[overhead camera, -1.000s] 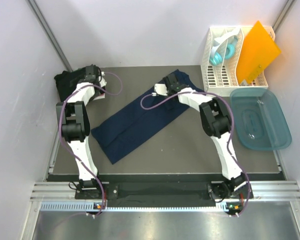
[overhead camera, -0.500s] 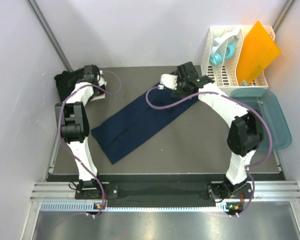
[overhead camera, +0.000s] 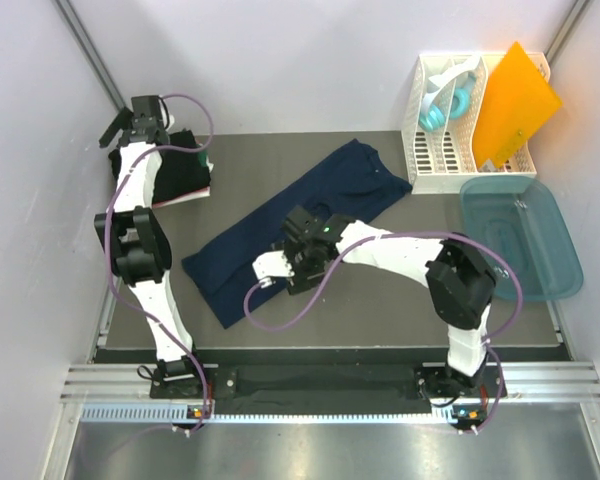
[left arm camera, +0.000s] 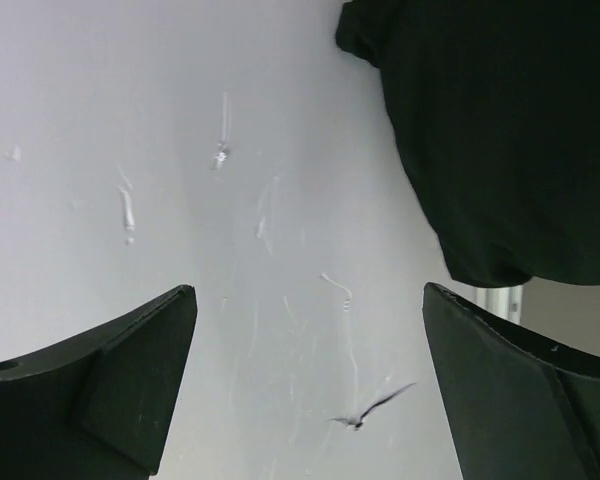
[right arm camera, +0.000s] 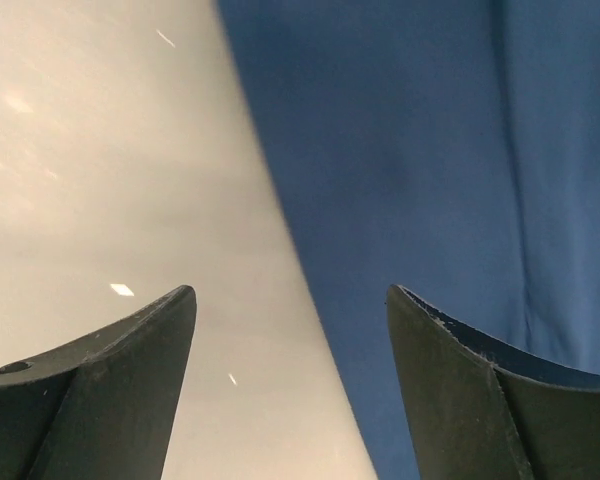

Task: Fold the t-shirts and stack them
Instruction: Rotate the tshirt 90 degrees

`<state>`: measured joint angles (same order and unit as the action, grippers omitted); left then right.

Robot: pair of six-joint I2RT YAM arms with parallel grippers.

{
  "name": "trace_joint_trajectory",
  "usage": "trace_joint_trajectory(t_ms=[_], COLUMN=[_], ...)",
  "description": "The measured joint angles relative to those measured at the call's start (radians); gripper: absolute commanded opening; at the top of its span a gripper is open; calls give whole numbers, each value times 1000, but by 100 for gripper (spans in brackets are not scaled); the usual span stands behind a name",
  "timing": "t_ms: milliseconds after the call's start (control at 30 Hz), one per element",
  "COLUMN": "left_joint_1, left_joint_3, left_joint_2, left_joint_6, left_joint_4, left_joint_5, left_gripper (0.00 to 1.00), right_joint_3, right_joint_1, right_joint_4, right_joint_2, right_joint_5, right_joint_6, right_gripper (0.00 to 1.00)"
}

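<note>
Right wrist view is showing what is being hidden from above: the right gripper (right arm camera: 290,400), fingers spread wide and empty, is being held over the navy shirt's (right arm camera: 430,150) near edge, mid-table. The left gripper (left arm camera: 310,400), equally wide, is being held near the black shirt (left arm camera: 510,130) at far left.

Bright even light; slight wrist-view blur

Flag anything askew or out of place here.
The navy t-shirt lies diagonally across the table, folded only into a long strip, apart from the black t-shirts at far left. Nothing looks spilled or damaged.
</note>
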<state>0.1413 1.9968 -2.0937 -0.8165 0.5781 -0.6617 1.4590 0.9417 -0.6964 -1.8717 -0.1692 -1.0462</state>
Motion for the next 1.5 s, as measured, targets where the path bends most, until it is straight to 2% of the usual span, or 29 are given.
trace_joint_trajectory(t_ms=[167, 333, 467, 600, 700, 733, 767, 800, 1033, 1300, 1500], left_joint_1=[-5, -11, -13, -13, -13, -13, -13, -13, -13, -13, -18], left_joint_3=[29, 28, -23, -75, -80, -80, -80, -80, -110, -117, -37], left_joint_2=[-5, -2, 44, 114, 155, 164, 173, 180, 199, 195, 149], left_joint_6=[81, 148, 177, 179, 185, 187, 193, 199, 239, 258, 261], left_joint_4=[96, 188, 220, 238, 240, 240, 242, 244, 255, 265, 285], left_joint_5=[47, 71, 74, 73, 74, 76, 79, 84, 126, 150, 153], left_gripper=[99, 99, 99, 99, 99, 99, 99, 99, 99, 99, 99], right_joint_3=[-2, -24, -2, 62, 80, 89, 101, 109, 56, -160, -289], right_joint_1=[67, 124, 134, 143, 161, 168, 174, 179, 182, 156, 109], right_joint_4=[11, 108, 154, 218, 256, 270, 273, 272, 265, 61, -50], right_joint_2=[-37, -88, -162, -203, -234, -243, -256, -271, -239, -45, 57], right_joint_5=[-39, -45, -47, -37, -20, -15, -9, -8, -20, -87, -95], right_joint_6=[2, 0, 6, 11, 11, 12, 14, 13, 18, 20, 13], right_gripper=[77, 75, 74, 68, 40, 14, 3, 0, 0, 0, 0])
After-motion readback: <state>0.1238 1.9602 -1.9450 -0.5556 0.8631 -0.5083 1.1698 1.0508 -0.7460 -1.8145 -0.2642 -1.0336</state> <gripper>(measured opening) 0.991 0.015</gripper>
